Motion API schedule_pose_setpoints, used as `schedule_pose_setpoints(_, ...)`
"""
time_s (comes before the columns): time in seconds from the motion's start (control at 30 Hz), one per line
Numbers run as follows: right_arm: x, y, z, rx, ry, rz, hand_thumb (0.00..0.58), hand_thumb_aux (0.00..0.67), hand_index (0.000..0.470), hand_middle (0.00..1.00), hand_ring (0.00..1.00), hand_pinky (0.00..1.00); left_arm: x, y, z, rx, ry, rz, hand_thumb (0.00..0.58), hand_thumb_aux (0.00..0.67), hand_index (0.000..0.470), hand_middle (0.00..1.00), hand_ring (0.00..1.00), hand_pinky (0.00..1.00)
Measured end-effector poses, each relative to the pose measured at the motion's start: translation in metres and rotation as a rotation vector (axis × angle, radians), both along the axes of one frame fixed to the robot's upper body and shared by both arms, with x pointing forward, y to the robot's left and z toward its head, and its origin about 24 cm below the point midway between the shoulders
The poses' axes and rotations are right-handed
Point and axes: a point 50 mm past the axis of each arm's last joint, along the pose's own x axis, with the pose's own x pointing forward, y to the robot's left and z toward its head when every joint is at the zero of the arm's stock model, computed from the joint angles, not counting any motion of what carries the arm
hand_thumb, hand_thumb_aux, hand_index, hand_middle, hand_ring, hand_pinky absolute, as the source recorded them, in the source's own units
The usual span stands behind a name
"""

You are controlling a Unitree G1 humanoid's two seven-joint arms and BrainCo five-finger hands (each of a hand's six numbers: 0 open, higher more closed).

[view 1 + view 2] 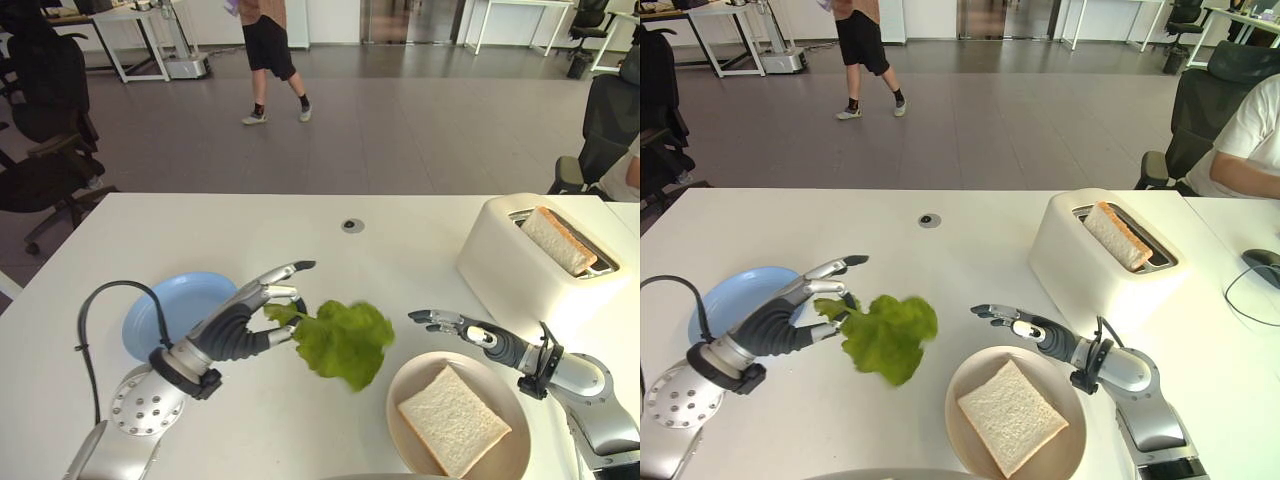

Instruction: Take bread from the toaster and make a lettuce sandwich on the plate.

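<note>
Pinching lettuce (345,340) by its edge w/ my left hand (235,325), held just left of the plate (408,382). Should carry it over the bread slice (455,420) & lay it flat, centred. Right hand (465,330) is spread, empty, by the rim.

Green lettuce (345,343) in left robot hand (240,328), beside beige plate (408,385) bearing white bread slice (455,420); second slice (557,240) protruding from white toaster (500,268).

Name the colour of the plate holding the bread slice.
The plate is tan, best in right eye view.

Behind the white table (200,220) lies grey floor (400,130), edged by black office chairs (45,90) and white desks (118,15).
</note>
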Motion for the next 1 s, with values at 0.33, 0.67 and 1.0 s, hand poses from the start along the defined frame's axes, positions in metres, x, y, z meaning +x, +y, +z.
schedule_pose_setpoints(0.33, 0.012, -0.010, 0.003, 0.002, -0.048, -0.078, 0.000, 0.000, 0.000, 0.00, 0.00, 0.00, -0.006, -0.101, -0.043, -0.028, 0.125, -0.298, 0.580, 0.670, 0.470, 0.00, 0.00, 0.00)
schedule_pose_setpoints(0.67, 0.024, -0.012, 0.012, -0.012, -0.106, -0.101, 0.000, 0.000, 0.000, 0.00, 0.00, 0.00, -0.011, -0.130, -0.082, 0.104, 0.159, -0.321, 0.580, 0.670, 0.470, 0.00, 0.00, 0.00)
schedule_pose_setpoints(1.0, 0.023, -0.008, 0.010, -0.016, -0.106, -0.083, 0.000, 0.000, 0.000, 0.00, 0.00, 0.00, -0.001, -0.133, -0.098, 0.212, 0.082, -0.248, 0.580, 0.670, 0.470, 0.00, 0.00, 0.00)
